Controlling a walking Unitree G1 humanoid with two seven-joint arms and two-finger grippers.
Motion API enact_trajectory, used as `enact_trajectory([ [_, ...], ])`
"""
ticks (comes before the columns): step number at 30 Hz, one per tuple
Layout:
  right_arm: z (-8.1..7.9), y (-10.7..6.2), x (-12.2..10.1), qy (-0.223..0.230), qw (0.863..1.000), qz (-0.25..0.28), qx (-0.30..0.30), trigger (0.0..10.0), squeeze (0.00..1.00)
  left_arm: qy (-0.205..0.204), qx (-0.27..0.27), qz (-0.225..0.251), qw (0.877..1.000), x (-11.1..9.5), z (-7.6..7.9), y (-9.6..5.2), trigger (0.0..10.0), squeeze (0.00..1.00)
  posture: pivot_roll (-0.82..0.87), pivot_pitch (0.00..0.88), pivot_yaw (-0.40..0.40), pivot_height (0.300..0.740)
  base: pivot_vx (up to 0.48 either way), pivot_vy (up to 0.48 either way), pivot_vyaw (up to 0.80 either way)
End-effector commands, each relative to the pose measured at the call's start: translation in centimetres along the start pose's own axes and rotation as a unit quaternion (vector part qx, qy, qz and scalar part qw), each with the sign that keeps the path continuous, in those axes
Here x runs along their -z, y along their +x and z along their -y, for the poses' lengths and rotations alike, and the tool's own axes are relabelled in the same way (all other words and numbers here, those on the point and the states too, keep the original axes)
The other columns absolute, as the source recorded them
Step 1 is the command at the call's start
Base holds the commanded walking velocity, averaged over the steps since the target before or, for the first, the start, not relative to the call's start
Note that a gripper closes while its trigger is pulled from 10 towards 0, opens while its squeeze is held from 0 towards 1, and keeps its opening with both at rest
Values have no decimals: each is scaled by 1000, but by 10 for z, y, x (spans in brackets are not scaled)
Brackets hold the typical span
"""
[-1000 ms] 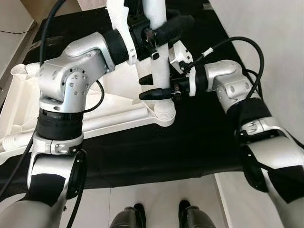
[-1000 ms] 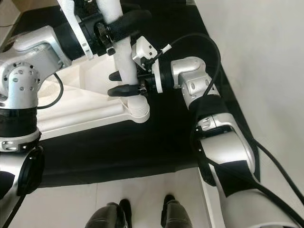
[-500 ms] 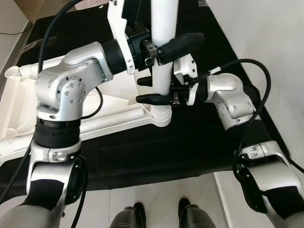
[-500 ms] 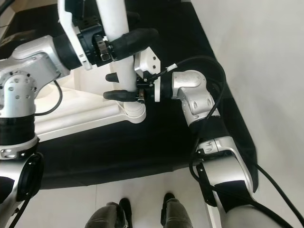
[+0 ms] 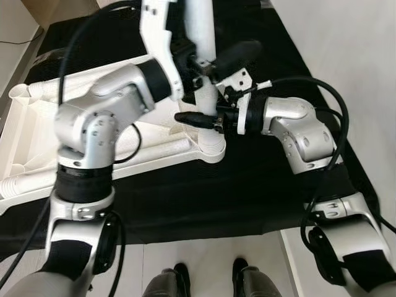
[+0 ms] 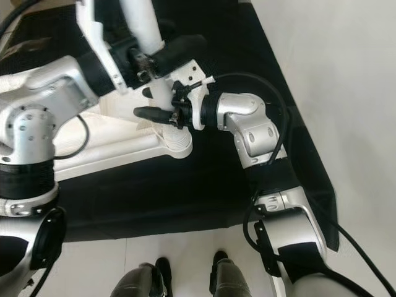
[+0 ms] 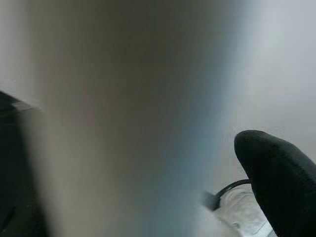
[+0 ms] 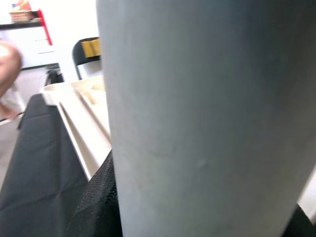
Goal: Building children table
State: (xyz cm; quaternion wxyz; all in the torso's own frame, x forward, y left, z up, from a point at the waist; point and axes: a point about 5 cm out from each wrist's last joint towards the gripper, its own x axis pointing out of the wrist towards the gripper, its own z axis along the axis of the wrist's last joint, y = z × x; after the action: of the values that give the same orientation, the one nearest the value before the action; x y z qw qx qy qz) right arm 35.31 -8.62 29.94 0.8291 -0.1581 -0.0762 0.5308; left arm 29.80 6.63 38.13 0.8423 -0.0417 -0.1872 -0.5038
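Careful: with your left gripper (image 5: 213,59) open around and right gripper (image 5: 195,117) clamped on the white cylindrical plastic table leg (image 5: 199,31), uneven pushing could cross-thread it in the threaded corner socket (image 5: 213,143) of the upturned white plastic tabletop (image 5: 37,136).

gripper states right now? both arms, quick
Left gripper: jaws open around the white table leg, high up.
Right gripper: jaws shut on the same leg, lower, just above the corner socket of the tabletop.

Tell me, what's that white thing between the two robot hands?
It's the white table leg. The left end effector is open around it higher up and the right end effector grips it lower down, above the tabletop's corner socket, seen in the left eye view.
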Motion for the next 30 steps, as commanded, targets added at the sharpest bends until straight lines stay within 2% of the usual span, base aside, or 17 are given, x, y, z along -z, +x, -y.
enact_trajectory([
  [1,-8,4,22,24,999,-44,13,0,0,11,22,1,1000,-4,10,3,10000,0,-4,312,126,740,0,0,0],
  [5,-12,1,22,32,998,-39,30,0,0,12,22,2,1000,-5,11,1,10000,0,-5,311,127,740,0,0,0],
  [6,-20,-1,23,35,998,-34,44,0,0,13,21,4,1000,-5,12,0,10000,0,-7,310,129,740,0,0,0],
  [13,-30,-2,27,35,996,-42,69,0,0,14,18,6,1000,-5,14,1,10000,0,-10,306,129,740,0,0,0],
  [14,-35,-1,29,35,994,-47,96,0,0,15,18,6,1000,-5,14,2,10000,0,-10,306,126,740,0,0,0],
  [16,-37,-1,33,31,973,-62,222,0,0,16,17,7,1000,-5,14,2,10000,0,-8,306,119,740,0,0,0],
  [17,-37,-1,33,31,973,-62,222,0,0,16,17,7,1000,-5,14,2,10000,0,-8,306,119,740,0,0,0],
  [18,-43,-2,34,33,955,-60,287,0,0,16,17,6,1000,-5,15,2,10000,0,-12,307,118,740,0,0,0],
  [19,-54,-1,36,45,947,-61,314,0,0,16,18,6,1000,-5,14,3,10000,0,-8,307,122,740,0,0,0],
  [21,-54,-1,36,45,947,-61,314,0,0,16,18,6,1000,-5,14,3,10000,0,-8,307,122,740,0,0,0],
  [22,-63,0,38,56,943,-59,322,0,0,16,18,5,1000,-5,14,3,10000,0,-10,306,122,740,0,0,0],
  [24,-67,1,39,68,941,-57,328,0,0,15,19,4,1000,-5,15,3,10000,0,-8,301,125,740,0,0,0],
  [30,-73,9,36,78,946,-52,310,0,0,12,26,-1,1000,-4,16,4,10000,0,-3,293,129,740,0,0,0],
])
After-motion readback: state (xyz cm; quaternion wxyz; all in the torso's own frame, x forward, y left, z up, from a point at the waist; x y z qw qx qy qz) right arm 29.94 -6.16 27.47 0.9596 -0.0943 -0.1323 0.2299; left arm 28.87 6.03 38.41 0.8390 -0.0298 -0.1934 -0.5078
